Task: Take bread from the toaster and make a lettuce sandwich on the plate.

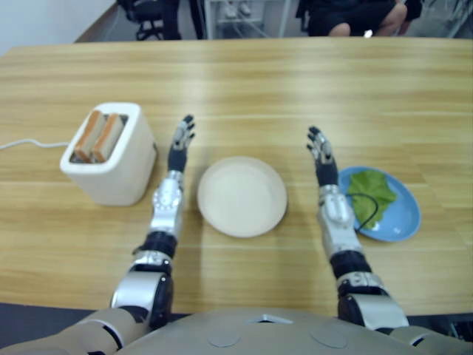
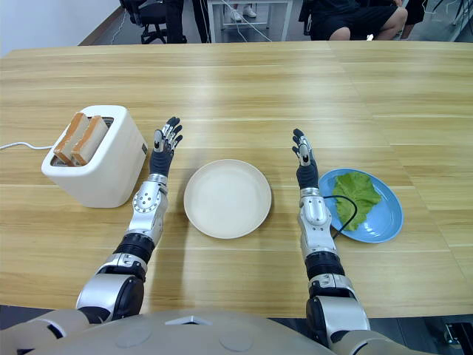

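Two slices of bread (image 2: 80, 138) stick up out of the toaster (image 2: 96, 166) at 9 o'clock from the bare plate (image 2: 227, 198), so they look easy to pull straight up. The lettuce (image 2: 357, 191) sits ready on a blue dish (image 2: 384, 222) at 3 o'clock. The left hand (image 2: 162, 151) is wide and holds nothing. It is between the toaster and the plate, likely to be close to the bread. The right hand (image 2: 304, 166), also wide and holding nothing, is beside the lettuce.

A broad, pale wooden surface (image 2: 244, 81) lies evenly lit before me. Past its far edge I see a white wall (image 1: 37, 18), grey floor (image 1: 100, 22), a black office chair (image 1: 148, 13) and white furniture legs (image 1: 244, 15).
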You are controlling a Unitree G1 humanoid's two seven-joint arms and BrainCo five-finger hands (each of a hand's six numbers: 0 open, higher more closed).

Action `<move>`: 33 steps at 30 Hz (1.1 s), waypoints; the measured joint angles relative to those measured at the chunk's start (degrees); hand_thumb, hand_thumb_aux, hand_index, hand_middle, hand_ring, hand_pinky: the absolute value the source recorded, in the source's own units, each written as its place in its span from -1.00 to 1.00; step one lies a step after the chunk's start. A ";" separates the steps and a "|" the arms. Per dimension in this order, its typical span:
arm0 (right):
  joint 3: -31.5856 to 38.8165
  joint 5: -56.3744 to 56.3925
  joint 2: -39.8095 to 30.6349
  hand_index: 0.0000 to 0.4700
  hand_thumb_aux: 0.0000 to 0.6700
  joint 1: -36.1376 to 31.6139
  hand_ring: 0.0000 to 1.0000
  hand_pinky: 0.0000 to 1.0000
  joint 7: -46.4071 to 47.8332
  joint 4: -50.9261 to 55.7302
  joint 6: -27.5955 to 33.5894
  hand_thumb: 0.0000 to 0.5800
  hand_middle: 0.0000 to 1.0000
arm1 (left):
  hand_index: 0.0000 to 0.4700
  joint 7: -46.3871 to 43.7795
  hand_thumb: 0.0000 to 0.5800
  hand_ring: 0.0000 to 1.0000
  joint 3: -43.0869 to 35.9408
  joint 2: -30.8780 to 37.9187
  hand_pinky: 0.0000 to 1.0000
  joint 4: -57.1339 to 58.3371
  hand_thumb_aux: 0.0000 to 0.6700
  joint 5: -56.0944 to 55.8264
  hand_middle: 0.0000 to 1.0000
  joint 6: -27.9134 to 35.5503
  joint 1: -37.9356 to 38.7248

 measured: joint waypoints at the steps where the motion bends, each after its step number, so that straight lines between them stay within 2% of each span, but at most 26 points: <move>1: 0.00 0.00 0.00 -1.00 -1.00 0.00 -1.00 -1.00 0.00 0.00 0.00 -1.00 -1.00 | -1.00 0.01 -1.00 -1.00 0.00 0.00 -1.00 0.01 -1.00 0.03 -1.00 0.00 0.00; 15: 0.05 0.04 0.02 -1.00 -1.00 -0.01 -1.00 -1.00 0.13 0.00 0.02 -1.00 -1.00 | -1.00 -0.79 -1.00 -1.00 -0.89 -0.29 -1.00 -0.12 -1.00 1.02 -1.00 0.27 -0.72; 17: 0.09 0.04 0.09 -1.00 -1.00 -0.04 -1.00 -1.00 0.17 -0.17 0.05 -1.00 -1.00 | -1.00 -1.86 -1.00 -1.00 -2.09 -0.21 -1.00 -5.81 -1.00 1.16 -1.00 1.18 1.32; 19: 0.14 0.04 0.08 -1.00 -1.00 -0.01 -1.00 -1.00 0.22 -0.38 0.09 -1.00 -1.00 | -1.00 -3.67 -1.00 -1.00 -4.04 1.64 -1.00 -19.28 -1.00 1.42 -1.00 4.37 5.13; 21: 0.21 0.04 0.12 -1.00 -1.00 0.00 -1.00 -1.00 0.26 -0.64 0.12 -1.00 -1.00 | -1.00 -5.64 -1.00 -1.00 -4.34 6.02 -1.00 -34.12 -1.00 1.38 -1.00 9.26 7.67; 23: 0.16 0.05 0.09 -1.00 -1.00 0.26 -1.00 -1.00 0.25 -0.83 0.20 -1.00 -1.00 | -1.00 -8.78 -1.00 -1.00 -2.26 14.75 -1.00 -51.05 -1.00 0.84 -1.00 16.57 9.43; 26: 0.16 0.06 0.41 -1.00 -1.00 0.75 -1.00 -1.00 0.14 -0.96 0.30 -1.00 -1.00 | -1.00 -12.93 -1.00 -1.00 8.12 30.01 -1.00 -64.95 -1.00 0.16 -1.00 25.81 10.66; 29: 0.04 0.06 0.69 -1.00 -1.00 1.73 -1.00 -1.00 -0.16 -1.03 0.42 -1.00 -1.00 | -1.00 -14.29 -1.00 -1.00 18.11 41.77 -1.00 -65.04 -1.00 4.92 -1.00 29.92 13.73; 33: 0.25 0.05 1.35 -1.00 -1.00 2.03 -1.00 -1.00 -0.64 -1.20 0.61 -1.00 -1.00 | -1.00 -11.94 -1.00 -1.00 21.65 51.59 -1.00 -52.43 -1.00 17.50 -1.00 30.86 21.31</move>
